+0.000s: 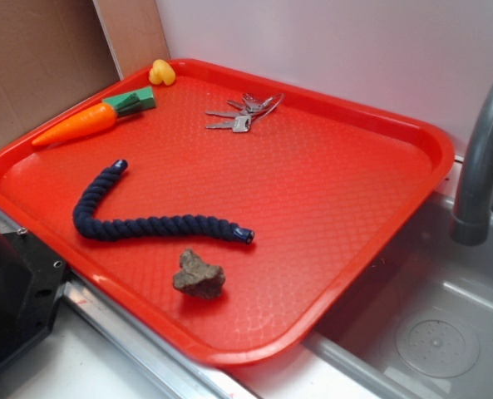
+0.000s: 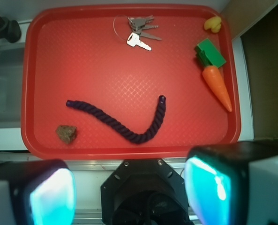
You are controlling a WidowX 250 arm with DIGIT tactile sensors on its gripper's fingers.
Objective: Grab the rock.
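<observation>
A pale wall backs a toy kitchen counter, with brown cardboard [image 1: 38, 58] at the far left and a grey sink [image 1: 446, 332] with a curved grey faucet [image 1: 483, 158] to one side. On the counter lies a red tray [image 1: 346, 174] with a raised rim and a fine diamond texture. Inside it, the rock [image 1: 199, 274] sits alone near the front edge, close to the corner on the sink side; in the wrist view it is the brown lump [image 2: 66, 133] at the lower left of the tray. It is rough and irregular, slightly longer than wide, its long axis running roughly along the tray's near rim. Just beyond it, apart from it, a dark blue twisted rope [image 1: 138, 218] curves across the tray's middle. At the far side lie a bunch of keys [image 1: 244, 113], a toy carrot [image 1: 92, 121] against a green block, and a small yellow toy [image 1: 162, 73] in the far corner. No writing can be read on anything. The gripper [image 2: 129, 187] hangs outside the tray's near edge, its fingers spread wide and holding nothing.
</observation>
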